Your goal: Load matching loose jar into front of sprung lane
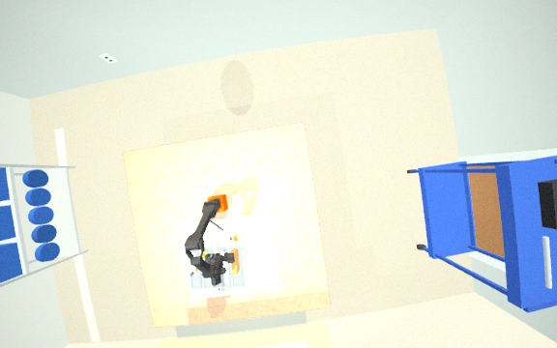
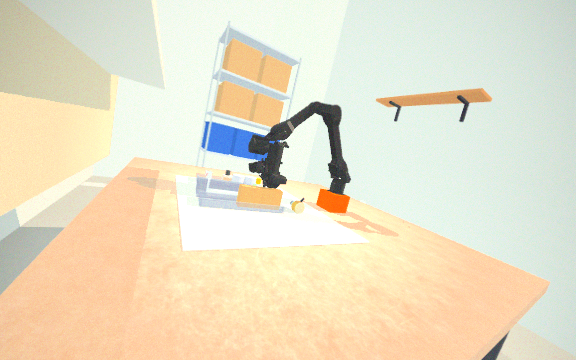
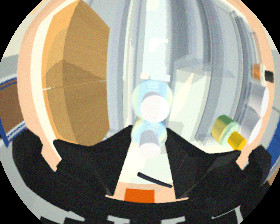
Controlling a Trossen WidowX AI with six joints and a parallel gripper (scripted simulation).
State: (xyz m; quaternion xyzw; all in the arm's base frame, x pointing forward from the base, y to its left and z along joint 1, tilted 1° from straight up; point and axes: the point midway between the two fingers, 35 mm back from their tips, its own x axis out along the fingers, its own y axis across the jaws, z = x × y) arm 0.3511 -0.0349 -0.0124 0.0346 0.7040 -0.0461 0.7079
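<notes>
The tool (image 3: 149,152) grips the pale jar (image 3: 151,137) at the front of the lane (image 3: 153,36), right in front of the other jar (image 3: 152,98), and letting go too soon could make the spring shoot both jars out

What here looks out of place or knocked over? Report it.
One small jar lies on its side on the white mat, between the tan box and the orange arm base. The gripper is shut on a pale jar. Nothing else stands out.
</notes>
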